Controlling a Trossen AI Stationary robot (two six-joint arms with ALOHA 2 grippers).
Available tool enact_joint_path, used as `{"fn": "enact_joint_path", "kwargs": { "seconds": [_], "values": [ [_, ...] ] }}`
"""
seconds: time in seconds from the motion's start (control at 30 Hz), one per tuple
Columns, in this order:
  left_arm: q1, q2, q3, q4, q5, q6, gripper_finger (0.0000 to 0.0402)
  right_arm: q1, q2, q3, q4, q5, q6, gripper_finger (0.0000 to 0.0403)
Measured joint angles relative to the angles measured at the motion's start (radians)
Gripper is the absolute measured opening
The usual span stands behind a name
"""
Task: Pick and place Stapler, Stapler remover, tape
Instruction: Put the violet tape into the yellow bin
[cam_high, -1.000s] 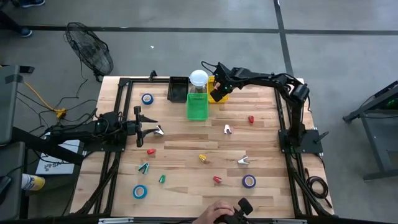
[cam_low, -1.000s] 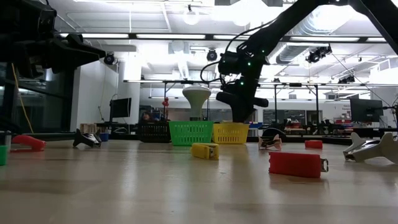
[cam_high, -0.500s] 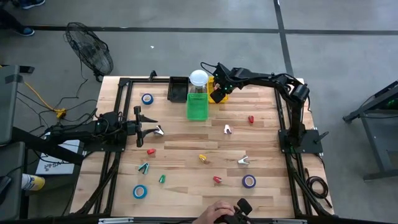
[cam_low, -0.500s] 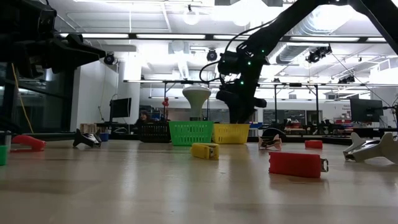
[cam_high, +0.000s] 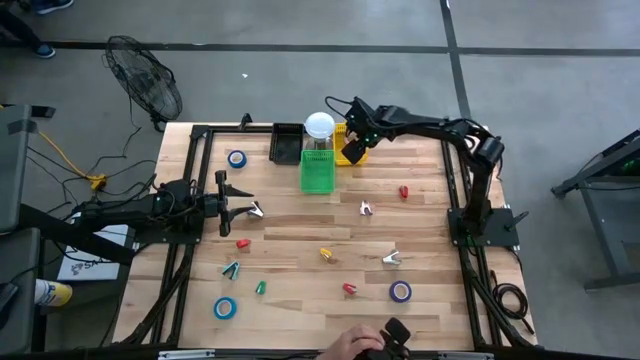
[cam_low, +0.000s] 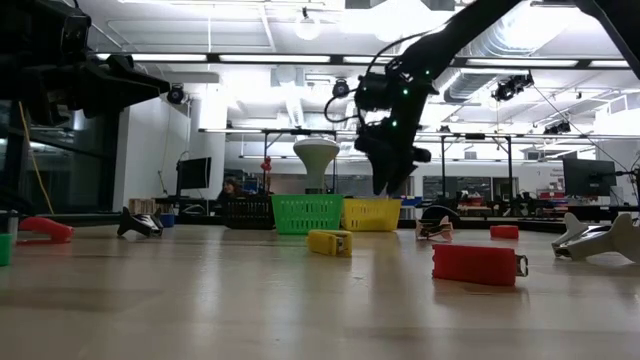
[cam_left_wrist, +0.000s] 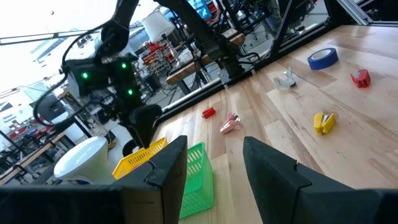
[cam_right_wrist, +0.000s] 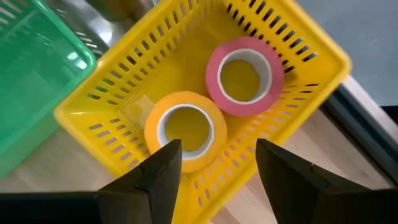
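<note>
My right gripper (cam_high: 350, 143) hovers open over the yellow basket (cam_right_wrist: 112, 93) at the table's far side, nothing between its fingers. A pink tape roll (cam_right_wrist: 244, 74) and a yellow tape roll (cam_right_wrist: 185, 129) lie flat inside that basket. On the table lie three blue tape rolls (cam_high: 236, 158) (cam_high: 225, 308). Small red (cam_high: 242, 243), yellow (cam_high: 327, 254) and green (cam_high: 260, 288) staplers and silvery stapler removers (cam_high: 366, 208) (cam_high: 391, 258) are scattered about. My left gripper (cam_high: 250, 208) waits open and empty at mid-left, a stapler remover (cam_high: 258, 211) by its fingertips.
A green basket (cam_high: 317, 172) with a white round-topped jar (cam_high: 319, 126) behind it, and a black basket (cam_high: 286, 143), stand left of the yellow one. A person's hand (cam_high: 355, 345) holds a dark device at the near edge. A fan (cam_high: 145, 85) stands off the far left corner.
My right gripper has risen a little above the yellow basket and shifted slightly toward the far edge. The left arm and the things on the table have kept still.
</note>
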Motion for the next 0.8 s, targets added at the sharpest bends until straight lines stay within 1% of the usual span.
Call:
{"fn": "enact_joint_path", "kwargs": {
  "seconds": [0.1, 0.37, 0.43, 0.57, 0.8],
  "values": [
    [0.0, 0.0, 0.0, 0.0, 0.0, 0.0, 0.0154, 0.002, -0.022, 0.0, -0.022, 0.007, -0.02, 0.0198],
    [0.0, 0.0, 0.0, 0.0, 0.0, 0.0, 0.0154, 0.021, -0.066, 0.0, -0.153, 0.085, -0.04, 0.0197],
    [0.0, 0.0, 0.0, 0.0, 0.0, 0.0, 0.0154, 0.031, -0.083, -0.011, -0.163, 0.107, -0.04, 0.0197],
    [0.0, 0.0, 0.0, 0.0, 0.0, 0.0, 0.0154, 0.047, -0.15, -0.087, -0.14, 0.147, -0.039, 0.0197],
    [0.0, 0.0, 0.0, 0.0, 0.0, 0.0, 0.0154, 0.089, -0.283, -0.275, -0.063, 0.15, -0.015, 0.0197]
  ]
}}
